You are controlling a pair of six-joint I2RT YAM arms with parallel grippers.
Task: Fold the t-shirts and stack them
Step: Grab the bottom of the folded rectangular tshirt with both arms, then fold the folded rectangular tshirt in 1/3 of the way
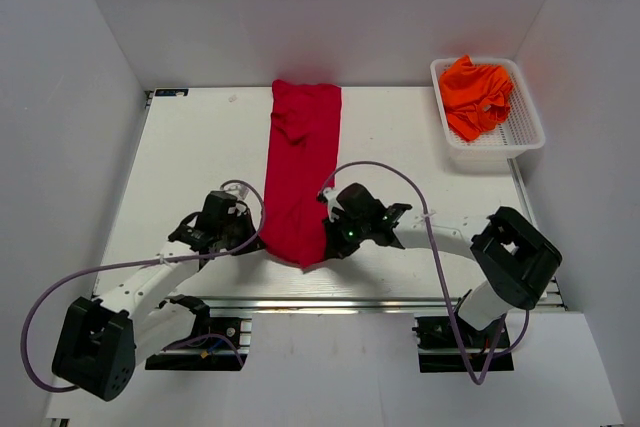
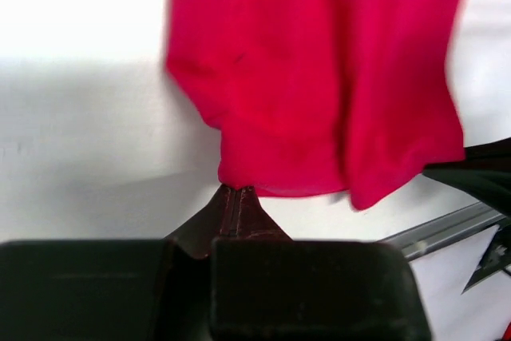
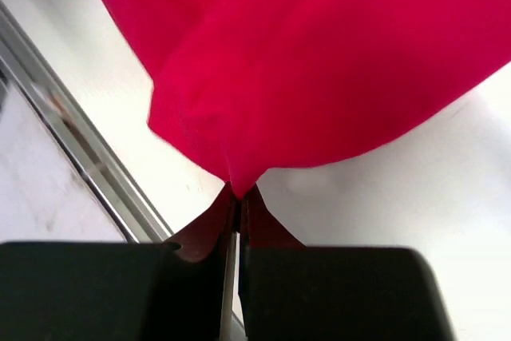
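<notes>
Fingertips are hard to see from the top camera, because the black bodies of both grippers cover them. The red shirt lies as a long folded strip in the middle of the white table. Its near end sits at the bottom middle of that frame. Both arms reach in low from the bottom corners with bent elbows, one on each side of that near end. The left gripper is pinched tight on the shirt's lower left corner. The right gripper is pinched tight on a pointed bit of the lower right corner. The wrist cameras show these grips best, but they cut off most of the shirt. Only the top camera shows the orange shirts, a crumpled heap in the white basket at the upper right. How many are in the heap is not clear.
</notes>
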